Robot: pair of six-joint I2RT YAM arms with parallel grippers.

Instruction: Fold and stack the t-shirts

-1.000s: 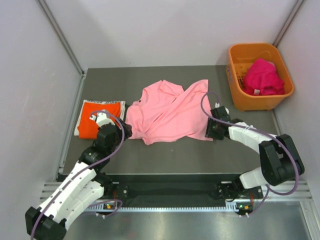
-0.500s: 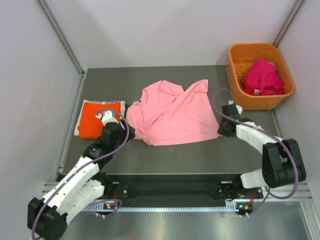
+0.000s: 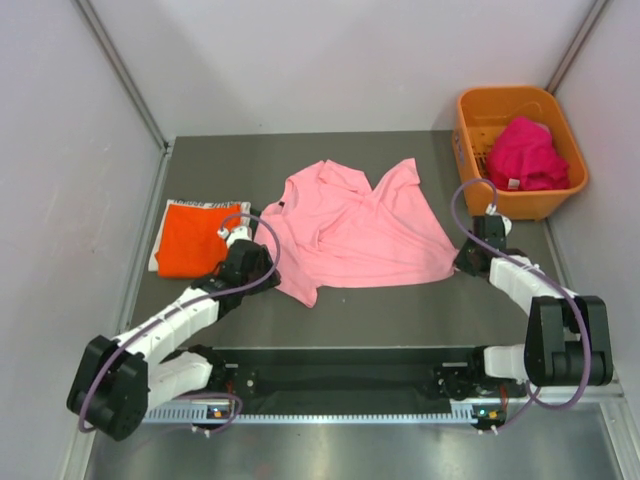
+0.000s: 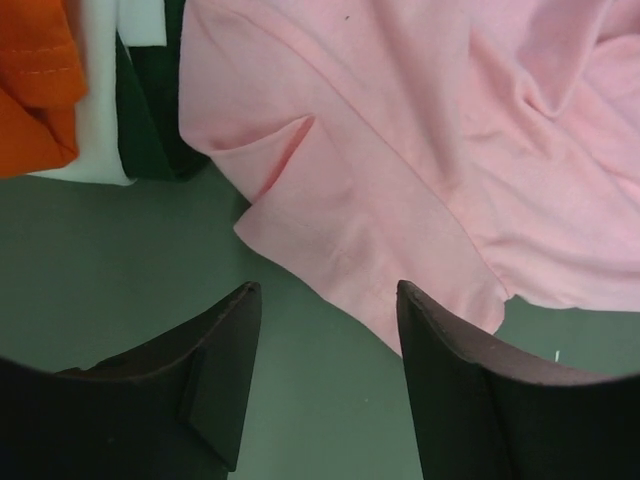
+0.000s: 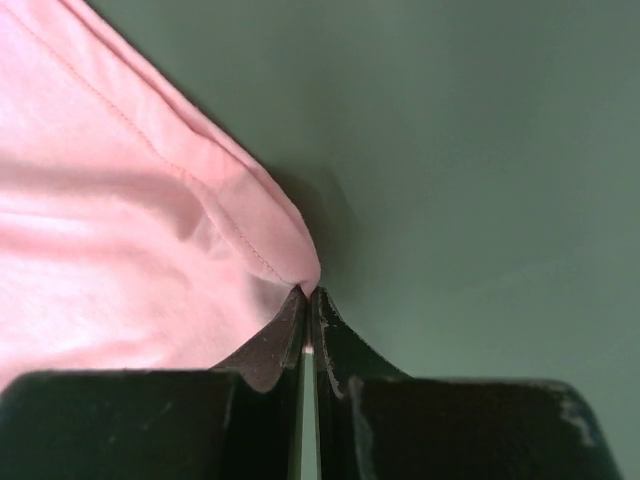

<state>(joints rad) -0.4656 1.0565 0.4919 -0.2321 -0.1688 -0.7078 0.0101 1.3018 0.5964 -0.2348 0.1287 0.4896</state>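
Note:
A light pink t-shirt (image 3: 350, 230) lies crumpled and partly spread on the middle of the table. My right gripper (image 3: 468, 262) is shut on its lower right corner (image 5: 285, 255), low over the table. My left gripper (image 3: 250, 262) is open and empty; in the left wrist view (image 4: 325, 288) its jaws stand just short of the pink shirt's lower left hem (image 4: 360, 240). A folded bright orange t-shirt (image 3: 195, 238) lies at the left on white (image 4: 100, 130) and dark green (image 4: 150, 110) folded shirts. A magenta t-shirt (image 3: 525, 155) lies bunched in the basket.
An orange plastic basket (image 3: 468, 150) stands at the back right corner. The folded stack sits close to the left wall rail (image 3: 140, 250). The dark table (image 3: 400, 310) ends at a rail in front of the arm bases.
My right gripper has pulled the pink shirt's corner to the right, spreading the shirt wider. My left gripper has moved down and right to the shirt's lower left hem.

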